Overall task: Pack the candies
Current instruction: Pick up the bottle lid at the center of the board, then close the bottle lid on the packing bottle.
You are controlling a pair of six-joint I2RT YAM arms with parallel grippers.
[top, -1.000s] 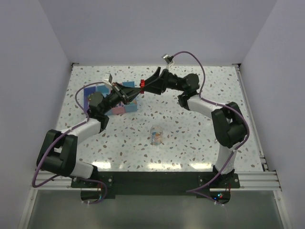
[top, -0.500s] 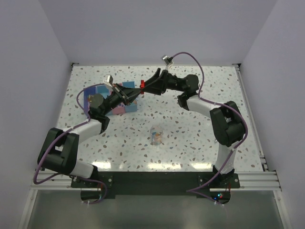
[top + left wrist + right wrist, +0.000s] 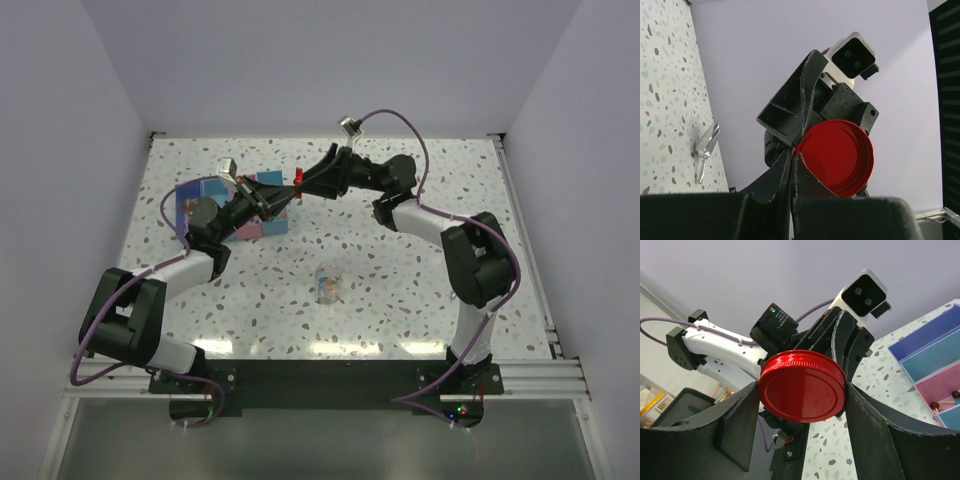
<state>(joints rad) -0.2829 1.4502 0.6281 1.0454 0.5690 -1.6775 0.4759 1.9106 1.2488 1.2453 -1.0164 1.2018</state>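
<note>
My right gripper (image 3: pixel 299 181) is shut across a round red lid (image 3: pixel 802 386) and holds it in the air above the table's back. My left gripper (image 3: pixel 281 194) meets it from the left; its fingertips (image 3: pixel 801 158) are closed together with the lid's rim (image 3: pixel 797 148) pinched between them. The lid's hollow side (image 3: pixel 840 156) faces the left wrist camera. The candies (image 3: pixel 327 287) are tiny coloured sweets in a small clear jar near the table's middle. A few more candies (image 3: pixel 935 405) lie in a pink compartment of the tray (image 3: pixel 930 356).
The tray (image 3: pixel 195 192), with blue, teal and pink compartments, lies on the speckled table at back left, partly under my left arm. White walls close the table on three sides.
Almost nothing. My right gripper has closed on the lid, and both grippers stay together in the air.
</note>
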